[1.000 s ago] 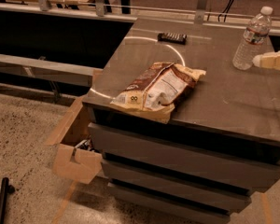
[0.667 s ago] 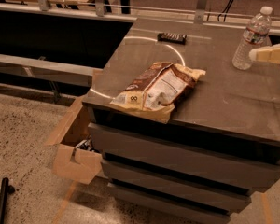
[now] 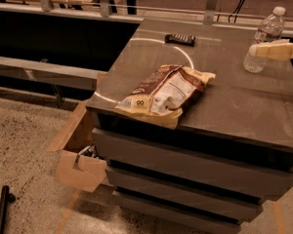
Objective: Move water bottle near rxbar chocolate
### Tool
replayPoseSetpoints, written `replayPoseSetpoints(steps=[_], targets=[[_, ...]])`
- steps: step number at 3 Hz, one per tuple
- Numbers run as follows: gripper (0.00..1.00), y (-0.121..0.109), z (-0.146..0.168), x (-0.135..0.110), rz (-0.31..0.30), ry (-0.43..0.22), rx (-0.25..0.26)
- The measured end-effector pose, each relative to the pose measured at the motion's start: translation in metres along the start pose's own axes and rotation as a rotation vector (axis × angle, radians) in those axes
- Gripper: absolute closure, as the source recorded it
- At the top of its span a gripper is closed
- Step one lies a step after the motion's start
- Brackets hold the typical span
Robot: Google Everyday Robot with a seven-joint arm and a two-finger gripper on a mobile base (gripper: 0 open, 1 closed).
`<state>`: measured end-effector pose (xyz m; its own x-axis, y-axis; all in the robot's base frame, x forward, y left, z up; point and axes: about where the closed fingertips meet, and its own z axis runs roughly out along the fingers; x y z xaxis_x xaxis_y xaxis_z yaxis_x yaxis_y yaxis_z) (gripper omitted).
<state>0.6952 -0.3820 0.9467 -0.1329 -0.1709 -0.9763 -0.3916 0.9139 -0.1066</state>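
Observation:
The water bottle (image 3: 266, 33), clear and ribbed with a white cap, stands upright at the far right of the grey table top (image 3: 234, 96). The rxbar chocolate (image 3: 179, 39), a small dark flat bar, lies near the table's back edge, well to the left of the bottle. My gripper (image 3: 263, 51) comes in from the right edge of the view. Its cream-coloured tip lies across the lower part of the bottle. The rest of the arm is out of view.
A large brown and cream snack bag (image 3: 166, 91) lies near the table's front edge. Drawer fronts (image 3: 185, 174) run below the top. An open cardboard box (image 3: 78, 155) sits on the floor at the left. A railing (image 3: 102, 6) runs behind the table.
My gripper has moved left, from beside the bottle's base to across its lower part. The bottle, bar and bag have not moved.

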Motion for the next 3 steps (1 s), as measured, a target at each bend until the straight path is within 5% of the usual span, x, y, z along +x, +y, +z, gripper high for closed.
replayPoseSetpoints(steps=[2, 3], targets=[[0.00, -0.005, 0.037, 0.019, 0.072, -0.009, -0.001], [0.18, 0.000, 0.048, 0.031, 0.090, 0.012, -0.017]])
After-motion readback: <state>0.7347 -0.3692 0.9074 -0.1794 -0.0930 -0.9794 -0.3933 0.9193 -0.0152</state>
